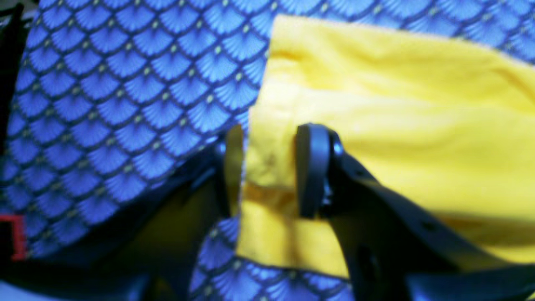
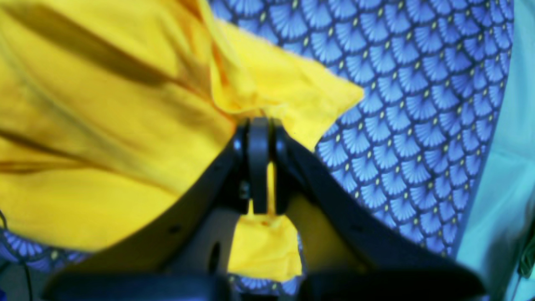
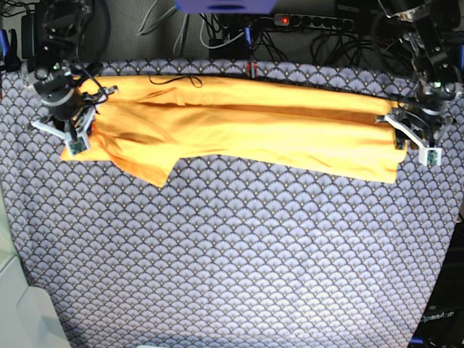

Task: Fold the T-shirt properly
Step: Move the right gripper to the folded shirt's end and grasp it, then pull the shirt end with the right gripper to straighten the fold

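Observation:
The yellow-orange T-shirt [image 3: 246, 123] lies as a long band across the far part of the table, with a sleeve flap hanging toward the front at the left. A thin dark thread [image 3: 174, 78] lies on its far edge. My right gripper [image 2: 260, 125] is shut on a bunched corner of the shirt [image 2: 104, 125], at the band's left end in the base view [image 3: 93, 101]. My left gripper [image 1: 271, 167] stands open, its fingers on either side of the shirt's [image 1: 397, 104] edge, at the band's right end in the base view [image 3: 391, 130].
A blue scale-patterned cloth [image 3: 232, 246] covers the table. Cables and a power strip [image 3: 312, 22] run behind the far edge. A pale surface [image 2: 514, 146] borders the cloth next to the right gripper. A white object [image 3: 29, 312] sits at the front left corner.

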